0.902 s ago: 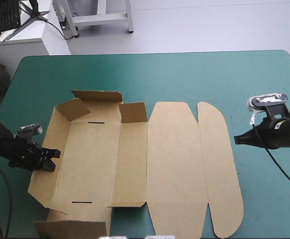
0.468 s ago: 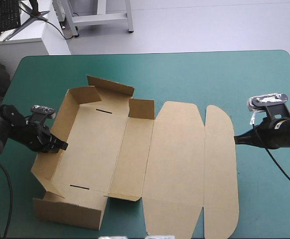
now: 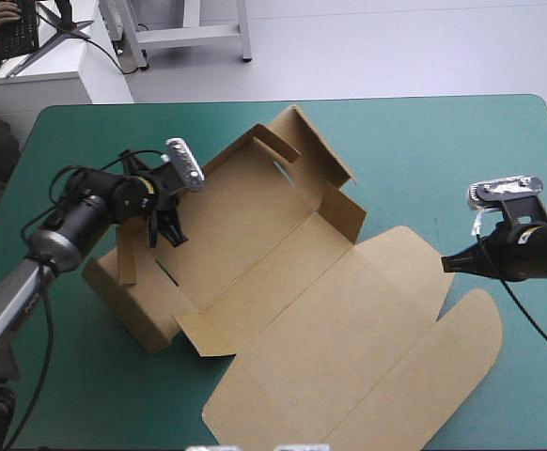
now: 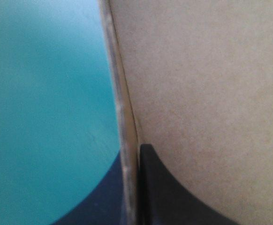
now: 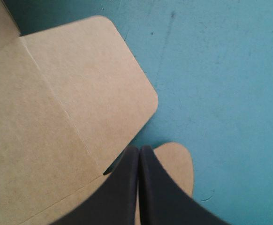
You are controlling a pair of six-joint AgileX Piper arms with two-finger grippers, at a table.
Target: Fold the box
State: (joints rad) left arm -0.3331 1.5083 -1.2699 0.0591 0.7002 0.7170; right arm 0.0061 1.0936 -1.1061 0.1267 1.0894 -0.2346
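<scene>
A table fills most of the frame in the high view, spread with a teal-green cover. Its far edge runs straight across the upper part of the frame. Both far corners are rounded, one at the upper left and one at the upper right. The cover lies smooth and flat, with bare stretches along the top, down the right side and in the lower left. In the right wrist view it carries a few small dark specks and faint scratches. In the left wrist view it shows as a plain, even field of colour.
</scene>
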